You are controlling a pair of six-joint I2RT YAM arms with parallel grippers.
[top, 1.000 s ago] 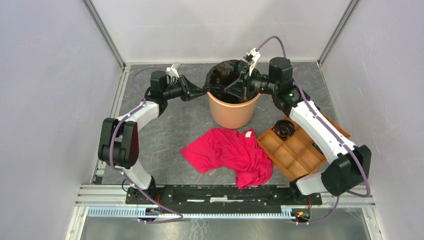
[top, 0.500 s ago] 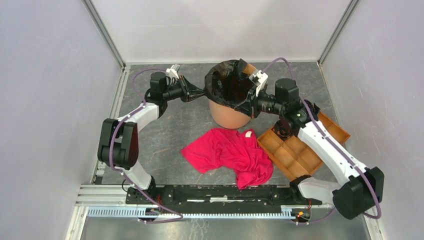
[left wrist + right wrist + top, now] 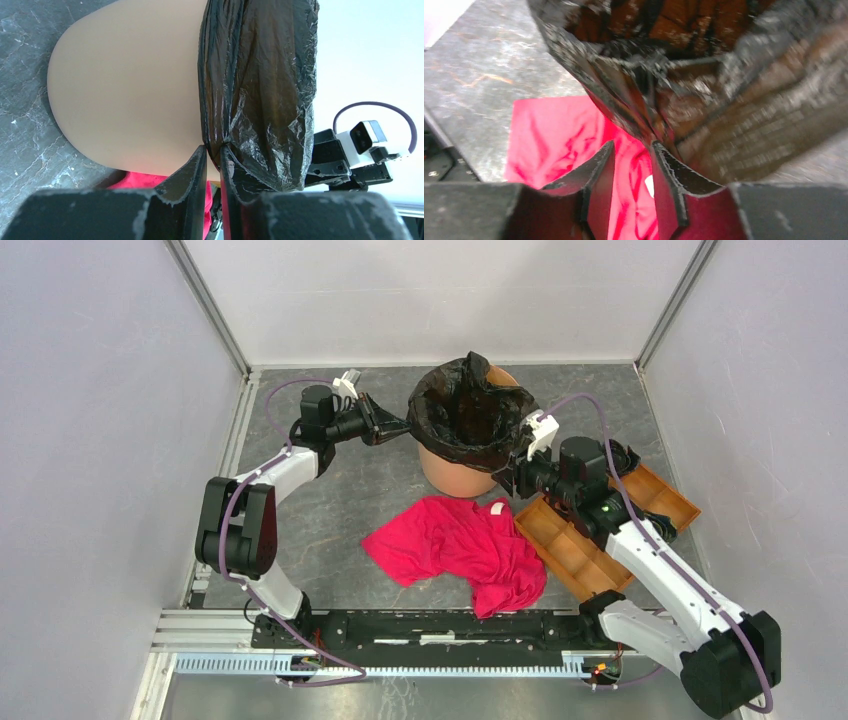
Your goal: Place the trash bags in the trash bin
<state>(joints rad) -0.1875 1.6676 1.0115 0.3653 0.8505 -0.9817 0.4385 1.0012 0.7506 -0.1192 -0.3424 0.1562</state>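
Observation:
The pale-orange trash bin (image 3: 452,476) stands at the back of the table, with the black trash bag (image 3: 470,412) spread over its rim and hanging down inside. My left gripper (image 3: 402,427) is at the bin's left rim, shut on a fold of the bag's edge (image 3: 213,148). The bag (image 3: 260,85) drapes beside the bin wall (image 3: 125,85). My right gripper (image 3: 512,476) is low at the bin's near-right side. In the blurred right wrist view it (image 3: 633,147) stands open just under the bag (image 3: 724,100), with only red cloth showing between the fingers.
A red cloth garment (image 3: 455,545) lies crumpled in front of the bin. A flat brown compartment tray (image 3: 585,562) sits at the right, partly under my right arm. Enclosure walls and posts close in the back and sides.
My right gripper has opened, let go of the bag and drawn back and down to the bin's near-right side. The bag's right edge now lies over the rim. The left gripper kept its hold.

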